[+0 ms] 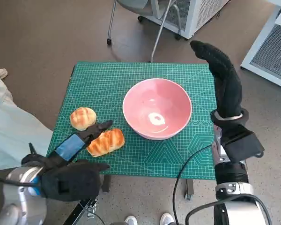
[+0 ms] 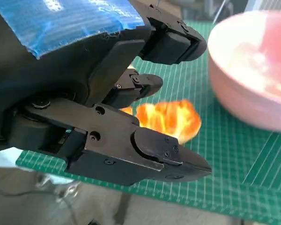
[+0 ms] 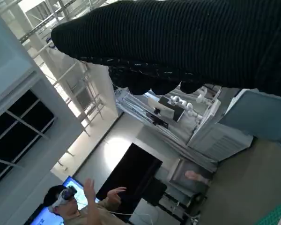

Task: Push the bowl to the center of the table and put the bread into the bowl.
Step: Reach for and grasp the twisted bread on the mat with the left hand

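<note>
**Left hand reaching over the bread, bowl sitting mid-counter**

The left hand is hovering with fingers apart and holding nothing, its fingertips lying just over the long bread. The right hand is standing raised beside the pink bowl, fingers straight, gripping nothing. The bowl is sitting near the middle of the green counter; a round bun is lying just beside the long bread

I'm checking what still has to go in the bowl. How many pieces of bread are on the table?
2. A round golden bun lies near the green mat's left edge; a long ridged golden loaf lies beside it, nearer the pink bowl, under the left hand's fingers. None appears hidden.
</note>
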Available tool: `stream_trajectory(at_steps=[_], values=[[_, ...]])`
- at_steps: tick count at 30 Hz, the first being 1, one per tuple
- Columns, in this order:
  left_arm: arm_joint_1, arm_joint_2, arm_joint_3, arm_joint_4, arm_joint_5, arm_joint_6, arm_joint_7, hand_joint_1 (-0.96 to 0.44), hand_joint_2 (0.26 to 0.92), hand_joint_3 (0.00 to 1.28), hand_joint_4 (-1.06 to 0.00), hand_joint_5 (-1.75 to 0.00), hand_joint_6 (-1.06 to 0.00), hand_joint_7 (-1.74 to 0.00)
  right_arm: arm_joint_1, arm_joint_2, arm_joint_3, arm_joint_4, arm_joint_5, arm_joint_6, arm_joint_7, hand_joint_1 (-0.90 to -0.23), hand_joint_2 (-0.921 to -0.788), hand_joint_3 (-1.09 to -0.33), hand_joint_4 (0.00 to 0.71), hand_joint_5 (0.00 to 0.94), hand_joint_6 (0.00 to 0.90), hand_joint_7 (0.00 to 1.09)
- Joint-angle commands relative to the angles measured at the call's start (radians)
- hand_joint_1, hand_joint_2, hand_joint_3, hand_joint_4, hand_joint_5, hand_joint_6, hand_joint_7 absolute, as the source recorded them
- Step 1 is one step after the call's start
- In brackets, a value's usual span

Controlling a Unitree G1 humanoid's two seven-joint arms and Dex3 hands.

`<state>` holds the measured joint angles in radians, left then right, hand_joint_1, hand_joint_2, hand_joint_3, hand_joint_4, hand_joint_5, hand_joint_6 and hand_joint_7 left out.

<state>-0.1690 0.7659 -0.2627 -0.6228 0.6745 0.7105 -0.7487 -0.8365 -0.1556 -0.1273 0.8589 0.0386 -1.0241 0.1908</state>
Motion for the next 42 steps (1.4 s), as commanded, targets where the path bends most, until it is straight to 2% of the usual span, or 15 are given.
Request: stream_trajectory(at_steps=[1,13,19,23,24,25,26,27,28,29,30,31,34,40,42], values=[[-0.021,-0.025,-0.035,0.039,0.038,0.008,0.002,-0.30,0.792,0.00,-0.21,0.00,-0.30,0.00,0.032,-0.002,0.002,0.000,0.017,0.014,0.009,-0.477,-0.921,-0.619,0.459,0.000,0.147,0.93],[-0.038,-0.097,-0.077,0.209,0.095,-0.068,0.108,-0.31,0.802,0.01,-0.26,-0.02,-0.35,-0.02,0.037,-0.001,0.004,-0.001,0.038,0.015,0.018,-0.467,-0.921,-0.628,0.455,0.000,0.142,0.93],[-0.043,-0.124,-0.088,0.313,0.122,-0.145,0.203,-0.23,0.825,0.01,-0.38,-0.06,-0.45,-0.06,0.039,0.003,0.008,-0.008,0.048,0.019,0.021,-0.458,-0.921,-0.635,0.454,0.000,0.141,0.93],[-0.049,-0.129,-0.095,0.386,0.142,-0.215,0.277,-0.13,0.847,0.01,-0.56,-0.12,-0.57,-0.11,0.043,0.007,0.010,-0.012,0.053,0.020,0.025,-0.454,-0.919,-0.642,0.453,0.000,0.140,0.93],[-0.049,-0.129,-0.095,0.403,0.145,-0.234,0.295,-0.03,0.861,0.03,-0.58,-0.35,-0.60,-0.13,0.044,0.007,0.010,-0.012,0.054,0.020,0.025,-0.453,-0.918,-0.643,0.453,0.000,0.140,0.93],[-0.048,-0.128,-0.094,0.421,0.148,-0.258,0.318,0.11,0.883,0.07,-0.59,-0.69,-0.64,-0.17,0.044,0.008,0.010,-0.011,0.056,0.020,0.027,-0.453,-0.917,-0.645,0.453,0.000,0.140,0.93],[-0.048,-0.127,-0.091,0.435,0.149,-0.276,0.335,0.20,0.882,0.12,-0.59,-0.93,-0.66,-0.28,0.045,0.008,0.011,-0.011,0.057,0.020,0.027,-0.453,-0.916,-0.647,0.453,0.000,0.140,0.93],[-0.047,-0.124,-0.089,0.451,0.153,-0.299,0.358,0.26,0.874,0.17,-0.59,-1.09,-0.67,-0.37,0.045,0.008,0.011,-0.011,0.057,0.021,0.027,-0.454,-0.915,-0.648,0.453,0.000,0.141,0.93],[-0.047,-0.122,-0.087,0.464,0.155,-0.318,0.375,0.21,0.836,0.26,-0.58,-1.14,-0.65,-0.56,0.045,0.008,0.011,-0.010,0.058,0.022,0.027,-0.454,-0.915,-0.649,0.453,0.000,0.141,0.93],[-0.048,-0.120,-0.085,0.476,0.158,-0.335,0.392,0.14,0.753,0.44,-0.55,-1.27,-0.60,-0.88,0.046,0.008,0.011,-0.010,0.058,0.022,0.027,-0.456,-0.915,-0.649,0.453,0.000,0.141,0.93],[-0.049,-0.119,-0.083,0.485,0.160,-0.348,0.404,0.09,0.665,0.61,-0.55,-1.35,-0.58,-1.10,0.046,0.009,0.011,-0.009,0.059,0.022,0.027,-0.458,-0.915,-0.649,0.454,0.000,0.141,0.93],[-0.051,-0.117,-0.081,0.494,0.164,-0.360,0.415,0.06,0.609,0.71,-0.55,-1.40,-0.57,-1.23,0.046,0.009,0.011,-0.009,0.059,0.022,0.027,-0.459,-0.915,-0.649,0.454,0.001,0.141,0.93],[-0.059,-0.113,-0.073,0.519,0.169,-0.391,0.443,0.02,0.538,0.81,-0.61,-1.51,-0.61,-1.20,0.047,0.010,0.010,-0.008,0.061,0.021,0.029,-0.461,-0.916,-0.647,0.453,0.000,0.140,0.93],[-0.082,-0.101,-0.047,0.559,0.165,-0.430,0.459,0.01,0.523,0.80,-0.68,-1.46,-0.62,-1.21,0.048,0.013,0.010,-0.006,0.067,0.019,0.033,-0.463,-0.919,-0.643,0.453,0.000,0.139,0.93],[-0.088,-0.096,-0.027,0.548,0.155,-0.430,0.449,0.00,0.540,0.76,-0.70,-1.41,-0.63,-1.21,0.050,0.014,0.011,-0.007,0.067,0.017,0.034,-0.465,-0.920,-0.640,0.453,0.000,0.139,0.93]])
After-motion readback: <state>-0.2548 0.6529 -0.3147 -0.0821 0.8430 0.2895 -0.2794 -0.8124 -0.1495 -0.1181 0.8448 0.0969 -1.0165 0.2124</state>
